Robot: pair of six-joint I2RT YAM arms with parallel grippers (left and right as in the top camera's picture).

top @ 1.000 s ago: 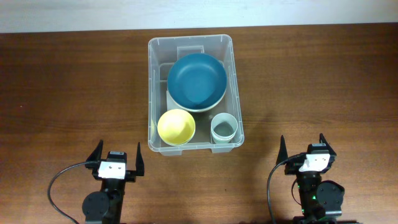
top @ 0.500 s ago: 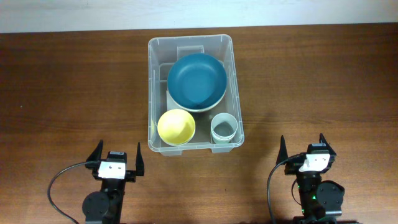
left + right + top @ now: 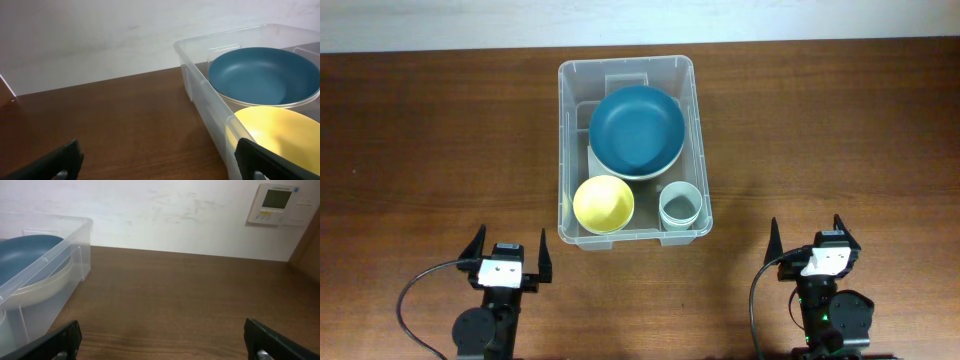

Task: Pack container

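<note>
The clear plastic container (image 3: 565, 130) stands at the middle of the table. Inside it are a large blue bowl (image 3: 637, 130) stacked on a pale bowl, a yellow bowl (image 3: 603, 203) and a small grey-green cup (image 3: 680, 206). My left gripper (image 3: 509, 253) is open and empty near the front edge, left of the container. My right gripper (image 3: 814, 240) is open and empty near the front edge, right of it. The left wrist view shows the container (image 3: 200, 90), the blue bowl (image 3: 262, 75) and the yellow bowl (image 3: 280, 135). The right wrist view shows the container's corner (image 3: 75, 245).
The brown wooden table (image 3: 430, 150) spreads to both sides of the container. A white wall runs behind the table's far edge, with a wall thermostat (image 3: 280, 204) at the right.
</note>
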